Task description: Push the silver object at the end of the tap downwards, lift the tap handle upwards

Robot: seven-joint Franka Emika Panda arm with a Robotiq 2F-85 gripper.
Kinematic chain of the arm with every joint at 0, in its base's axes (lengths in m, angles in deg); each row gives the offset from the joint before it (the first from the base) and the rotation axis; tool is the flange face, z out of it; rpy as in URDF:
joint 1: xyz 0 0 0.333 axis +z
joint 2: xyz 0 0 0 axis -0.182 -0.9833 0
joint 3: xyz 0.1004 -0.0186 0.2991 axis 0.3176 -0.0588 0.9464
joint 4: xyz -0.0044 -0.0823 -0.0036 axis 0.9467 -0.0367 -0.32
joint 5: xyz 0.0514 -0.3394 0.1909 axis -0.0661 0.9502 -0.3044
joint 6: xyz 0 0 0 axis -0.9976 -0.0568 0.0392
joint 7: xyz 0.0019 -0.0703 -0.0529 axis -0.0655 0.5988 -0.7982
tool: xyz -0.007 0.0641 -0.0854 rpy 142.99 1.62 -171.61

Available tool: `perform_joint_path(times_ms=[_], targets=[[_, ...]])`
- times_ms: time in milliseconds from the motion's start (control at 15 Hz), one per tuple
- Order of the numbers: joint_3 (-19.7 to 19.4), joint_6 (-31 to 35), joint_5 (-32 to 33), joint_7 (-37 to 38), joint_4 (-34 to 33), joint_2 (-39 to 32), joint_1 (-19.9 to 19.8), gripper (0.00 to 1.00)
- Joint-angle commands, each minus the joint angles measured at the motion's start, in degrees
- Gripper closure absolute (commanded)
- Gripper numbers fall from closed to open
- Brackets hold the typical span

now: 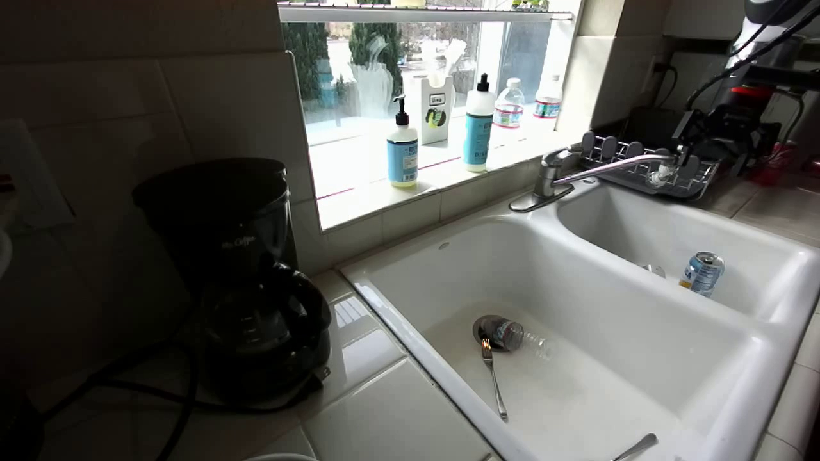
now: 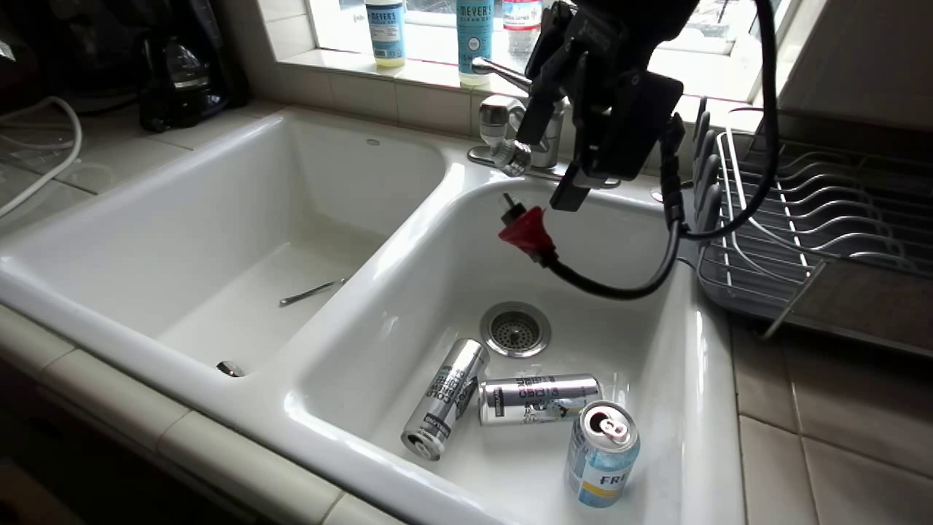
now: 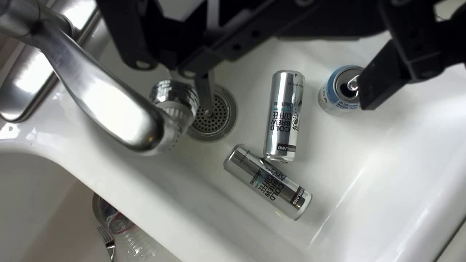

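Black gripper [image 3: 288, 104], spread wide; glossy silver tap [image 3: 105, 100], ridged silver end-piece [image 3: 174, 95].

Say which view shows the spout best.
Wrist view: the spout is largest there, its length seen from above with nothing in front. In an exterior view the spout is smaller but drawn out lengthwise. In an exterior view it is foreshortened, partly behind the hand.

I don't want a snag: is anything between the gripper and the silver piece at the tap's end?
Nothing visible stands between them. In an exterior view, one finger of the open gripper sits beside the silver piece; whether they touch, I can't tell. The red cable end hangs lower, outside that gap.
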Motion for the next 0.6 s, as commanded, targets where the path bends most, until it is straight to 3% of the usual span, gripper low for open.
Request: perform_joint_path(times_ms=[0, 533], targets=[[0.08, -1.02, -2.36, -0.97, -0.86, -0.93, -0.05, 0.0], [0.22, -0.04, -5.57, 0.14, -2.6, -3.47, -0.05, 0.0]])
